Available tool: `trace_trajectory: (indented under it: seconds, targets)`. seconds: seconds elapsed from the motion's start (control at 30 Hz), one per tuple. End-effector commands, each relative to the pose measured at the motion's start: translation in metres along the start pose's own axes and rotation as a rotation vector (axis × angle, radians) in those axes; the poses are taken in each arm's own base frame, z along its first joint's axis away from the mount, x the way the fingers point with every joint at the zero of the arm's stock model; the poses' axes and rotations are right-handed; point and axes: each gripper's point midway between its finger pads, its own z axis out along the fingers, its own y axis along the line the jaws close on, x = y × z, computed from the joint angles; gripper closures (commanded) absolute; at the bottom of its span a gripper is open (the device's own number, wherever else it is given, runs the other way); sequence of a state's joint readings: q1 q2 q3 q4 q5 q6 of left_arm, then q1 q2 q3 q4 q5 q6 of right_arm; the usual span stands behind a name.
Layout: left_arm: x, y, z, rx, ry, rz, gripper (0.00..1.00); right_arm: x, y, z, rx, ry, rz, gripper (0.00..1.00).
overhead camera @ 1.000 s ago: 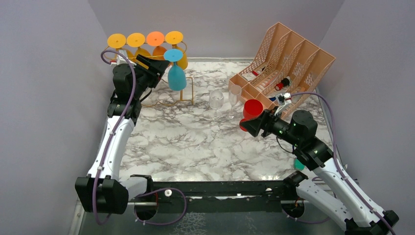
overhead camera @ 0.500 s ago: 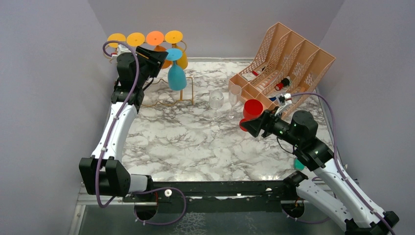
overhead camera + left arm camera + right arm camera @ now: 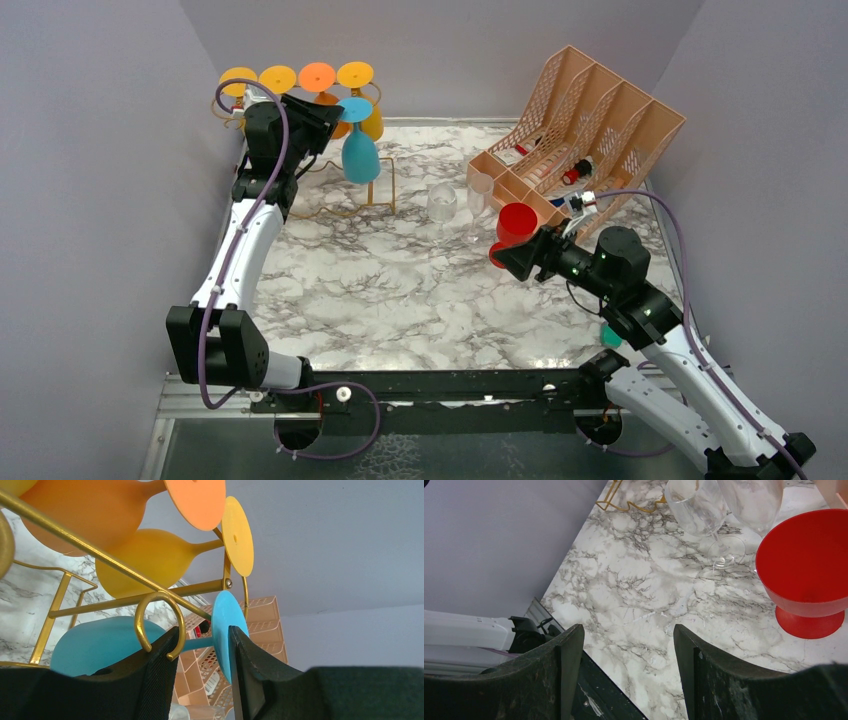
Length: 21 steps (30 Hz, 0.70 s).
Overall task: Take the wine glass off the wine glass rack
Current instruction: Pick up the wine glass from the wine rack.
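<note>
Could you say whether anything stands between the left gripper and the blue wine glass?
Nothing visible: the blue wine glass has its stem between the open jaws of the left gripper. The curled scroll end of the rack sits beside one finger.

a red cup (image 3: 517,222) is set upright on the marble counter (image 3: 400,290), near a peach lattice organizer (image 3: 610,115).

The left gripper (image 3: 204,641) now sits farther into the wine glass rack (image 3: 125,600) than a second ago. Its jaws are narrower, drawn in around the blue wine glass (image 3: 95,645) stem.
</note>
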<state>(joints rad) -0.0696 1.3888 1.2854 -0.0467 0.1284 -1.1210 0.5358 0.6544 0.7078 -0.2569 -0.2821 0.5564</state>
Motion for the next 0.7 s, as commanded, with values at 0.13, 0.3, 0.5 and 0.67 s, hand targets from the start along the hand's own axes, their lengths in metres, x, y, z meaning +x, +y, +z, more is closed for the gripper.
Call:
trace_trajectory:
  seconds: [0.13,0.3,0.5,0.67]
  targets:
    - [-0.005,-0.018,-0.015,0.035,-0.074,-0.061,0.56,-0.005,0.003,0.0,-0.006,-0.01,-0.011,0.31]
    - [0.002,-0.021,-0.02,0.024,-0.109,-0.101,0.52,-0.003,0.002,0.001,-0.004,-0.006,-0.01,0.31]
    - [0.007,-0.02,-0.026,-0.002,-0.168,-0.14,0.49,-0.002,0.0,0.001,0.0,-0.006,-0.012,0.31]
    - [0.004,-0.022,-0.024,-0.019,-0.204,-0.16,0.49,-0.002,0.0,0.001,-0.001,-0.005,-0.014,0.31]
